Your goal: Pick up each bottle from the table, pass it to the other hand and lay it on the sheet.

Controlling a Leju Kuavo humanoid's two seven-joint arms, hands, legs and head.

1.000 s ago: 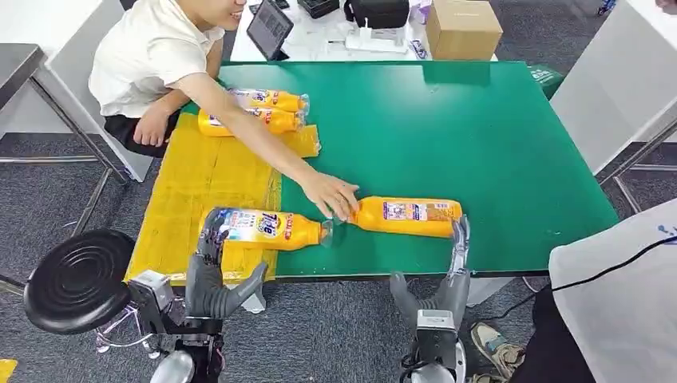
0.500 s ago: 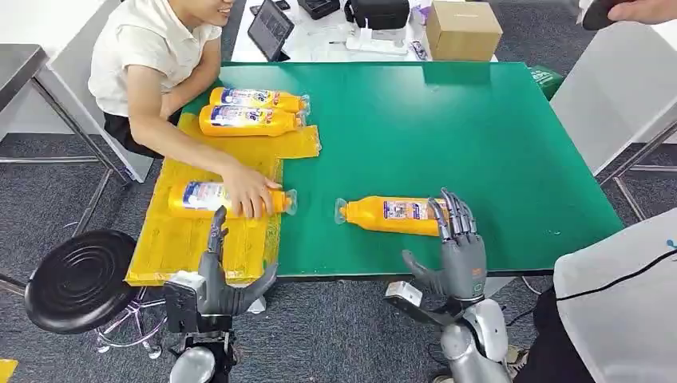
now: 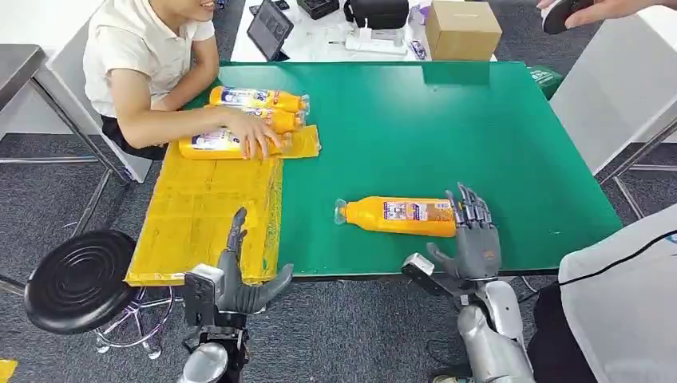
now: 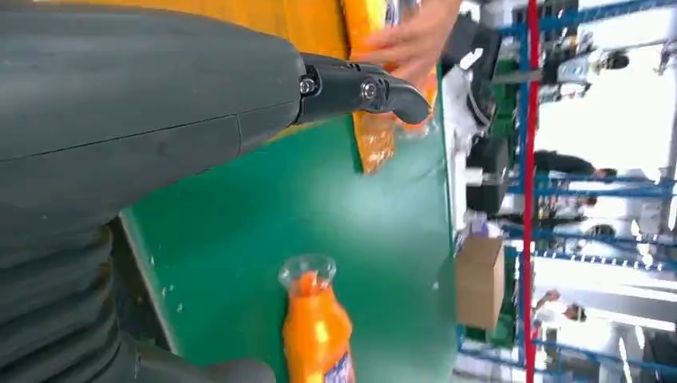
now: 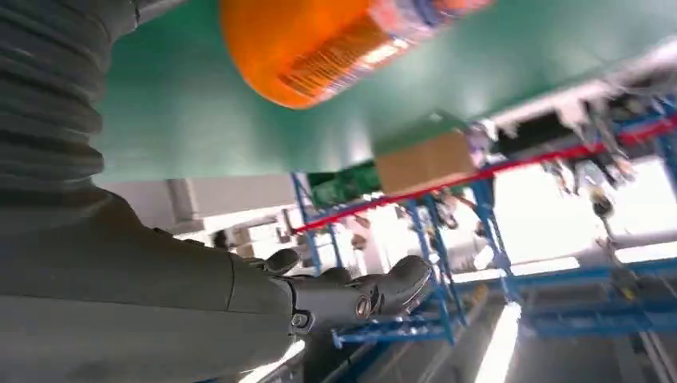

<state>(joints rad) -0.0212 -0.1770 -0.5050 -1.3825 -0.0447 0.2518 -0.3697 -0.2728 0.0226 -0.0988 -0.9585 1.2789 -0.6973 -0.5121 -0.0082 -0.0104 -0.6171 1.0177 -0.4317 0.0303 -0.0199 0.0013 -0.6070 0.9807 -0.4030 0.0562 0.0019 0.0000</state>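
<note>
Right hand (image 3: 471,239) beside bottle (image 3: 399,215) (base close-up at wrist)

Silver arms end in a grey left hand (image 3: 231,283) and right hand (image 3: 471,243) with darker fingers (image 3: 467,203).

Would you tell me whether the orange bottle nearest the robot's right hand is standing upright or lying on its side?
Lying on its side. The orange bottle rests lengthwise on the green table, cap pointing toward the yellow sheet, base beside the open right hand.
</note>
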